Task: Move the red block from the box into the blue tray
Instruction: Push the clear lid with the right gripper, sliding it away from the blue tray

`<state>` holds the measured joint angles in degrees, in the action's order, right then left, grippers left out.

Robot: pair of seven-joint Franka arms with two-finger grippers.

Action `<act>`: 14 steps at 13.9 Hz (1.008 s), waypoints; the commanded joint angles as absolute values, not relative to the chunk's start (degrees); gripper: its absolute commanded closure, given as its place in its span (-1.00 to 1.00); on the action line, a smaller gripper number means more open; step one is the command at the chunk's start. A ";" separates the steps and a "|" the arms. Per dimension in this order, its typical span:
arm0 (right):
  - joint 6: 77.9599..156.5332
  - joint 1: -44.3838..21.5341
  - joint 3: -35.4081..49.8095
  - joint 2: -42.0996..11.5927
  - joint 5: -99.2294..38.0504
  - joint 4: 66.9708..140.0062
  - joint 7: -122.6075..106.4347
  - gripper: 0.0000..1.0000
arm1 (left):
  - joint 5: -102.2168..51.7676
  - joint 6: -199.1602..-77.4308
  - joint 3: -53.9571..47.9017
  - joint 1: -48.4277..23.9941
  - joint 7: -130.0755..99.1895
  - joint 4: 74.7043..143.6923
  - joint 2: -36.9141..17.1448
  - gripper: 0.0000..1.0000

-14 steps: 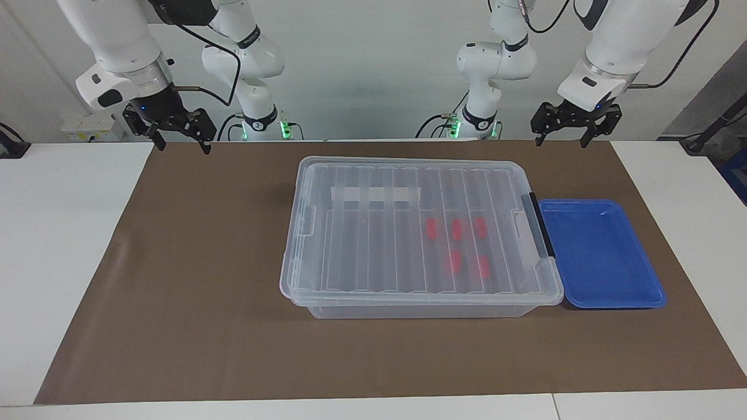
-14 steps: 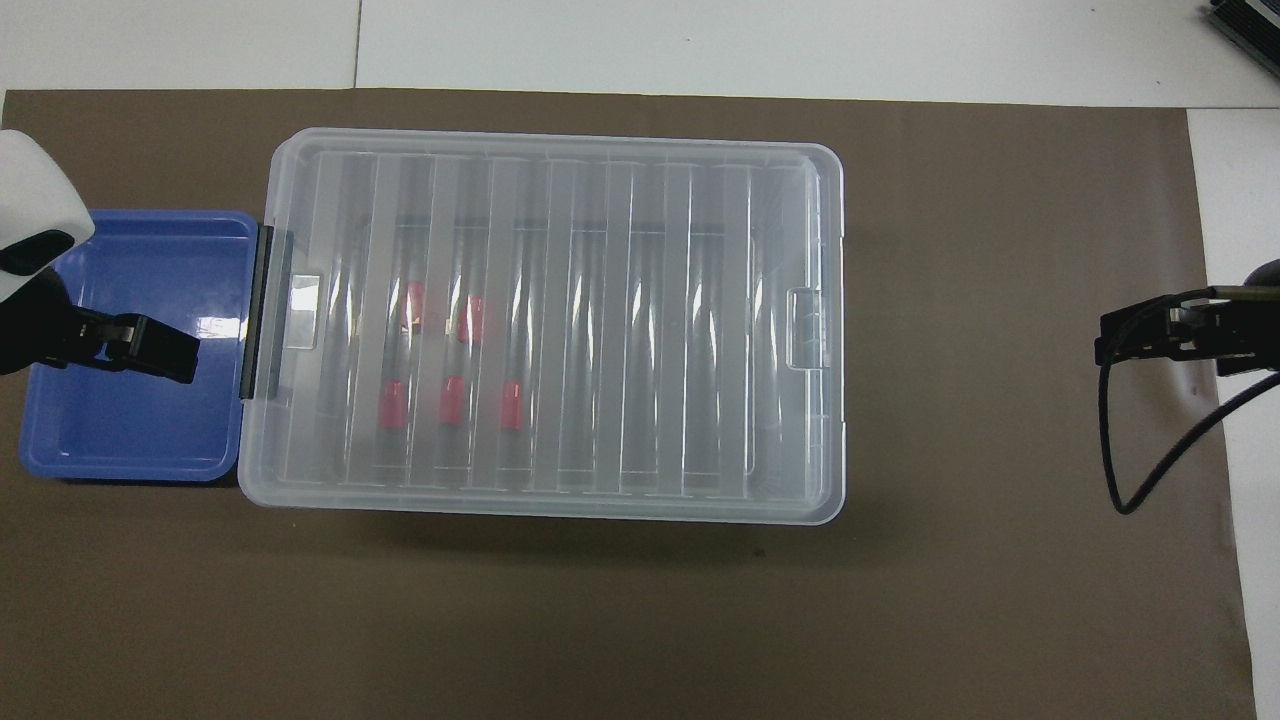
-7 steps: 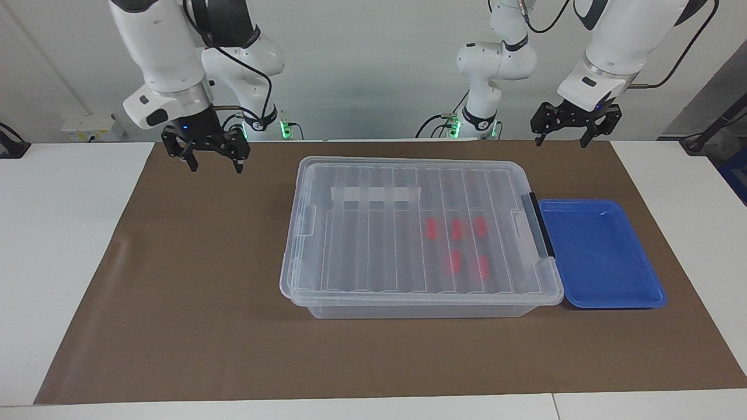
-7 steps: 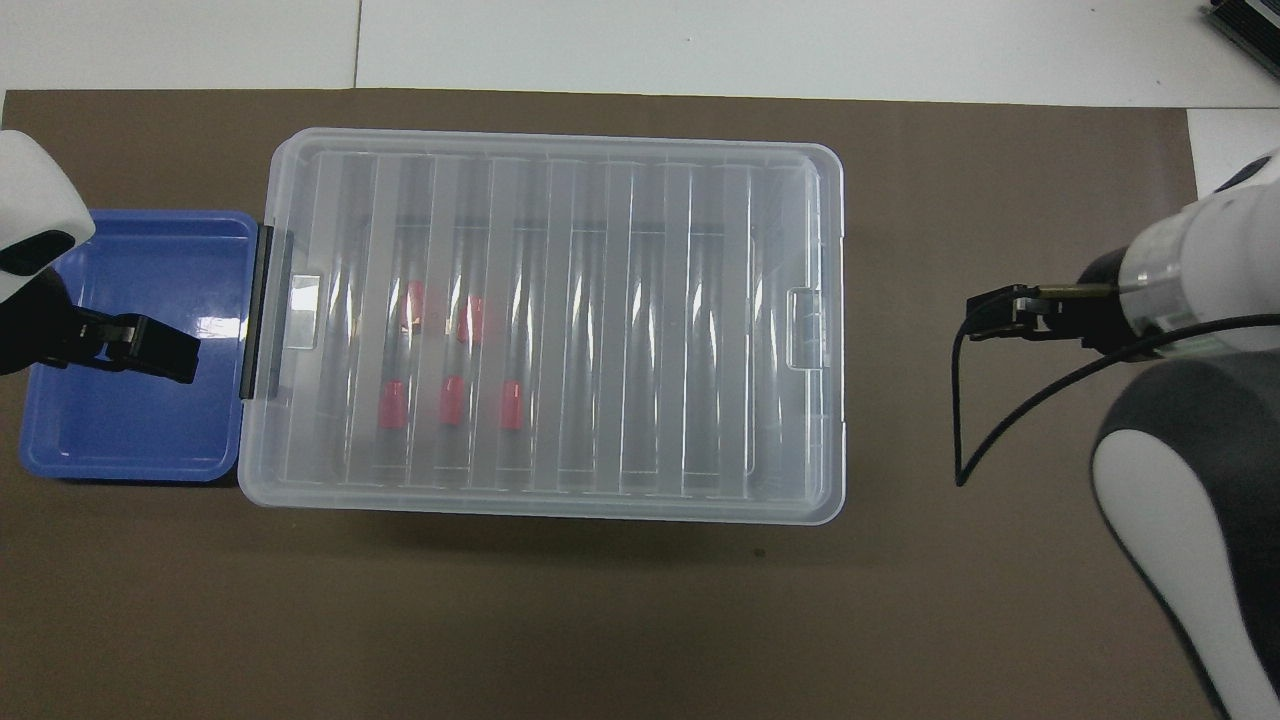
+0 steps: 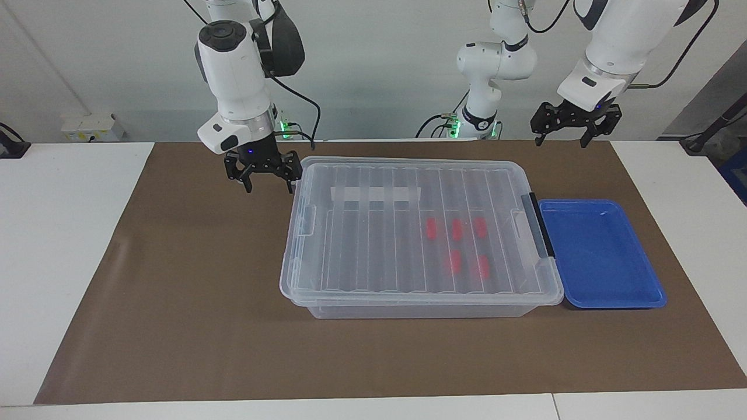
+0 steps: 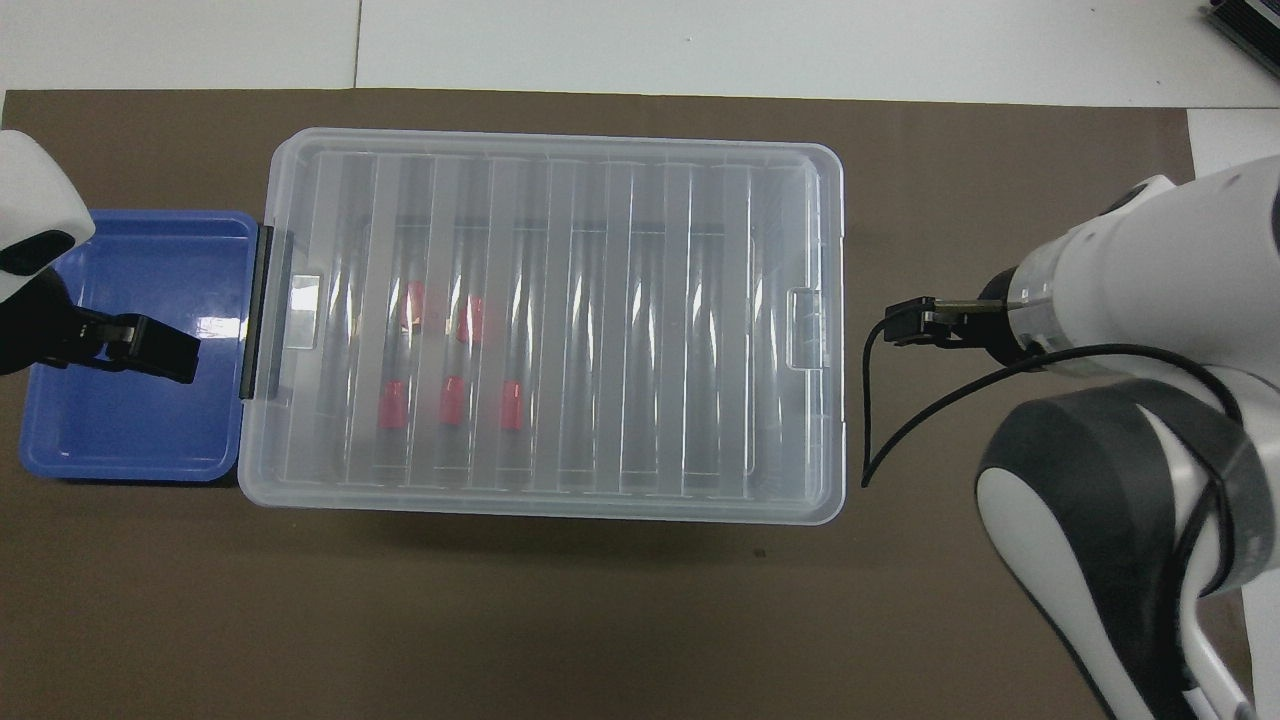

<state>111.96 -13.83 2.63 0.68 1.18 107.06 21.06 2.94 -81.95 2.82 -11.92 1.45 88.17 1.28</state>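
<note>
**Right gripper at the box's end**

Beside the large clear lidded plastic box (image 5: 417, 233) the right gripper (image 5: 265, 185) hangs wide, pointing down; the left gripper (image 5: 560, 140) waits wide, raised. Small red oblong blocks (image 5: 456, 229) lie inside, near the shallow blue plastic tray (image 5: 601, 251)

Robotics lab: two arms (image 5: 239, 76), matted table (image 5: 175, 280).

White jointed arms, black cables, each claw black.

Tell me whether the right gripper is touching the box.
Apart. In the facing view the open right gripper hangs over the mat beside the box, a sliver of mat showing between its fingertip and the rim.
</note>
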 commanded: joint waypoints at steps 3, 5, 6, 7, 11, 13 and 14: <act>115.66 -14.50 2.64 -1.49 0.88 109.50 22.76 -0.99 | 2.55 -82.27 2.64 -11.51 0.88 89.03 2.11 -1.00; 115.75 -14.59 2.64 -1.58 0.88 110.56 22.41 -0.98 | 2.55 -82.27 2.64 -11.51 0.88 89.03 2.11 -1.00; 115.75 -14.59 2.72 -1.67 0.88 111.00 22.33 -0.98 | 2.55 -82.27 2.64 -11.51 0.88 89.03 2.11 -1.00; 115.75 -14.59 2.72 -1.67 0.88 111.18 22.24 -0.98 | 2.55 -82.27 2.64 -11.51 0.88 89.03 2.11 -1.00; 115.66 -14.68 2.72 -1.58 0.79 112.24 20.22 -0.98 | 2.55 -82.27 2.64 -11.51 0.88 89.03 2.11 -1.00; 115.49 -14.50 2.72 -1.58 0.79 112.41 19.08 -0.98 | 2.55 -82.27 2.64 -11.51 0.88 89.03 2.11 -1.00; 115.49 -13.98 2.64 -1.58 0.79 112.41 17.68 -0.98 | 2.55 -82.27 2.64 -11.51 0.88 89.03 2.11 -1.00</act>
<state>114.59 -14.68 2.64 -2.30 1.18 111.21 20.45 2.94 -81.95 2.82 -11.91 1.45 88.17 1.28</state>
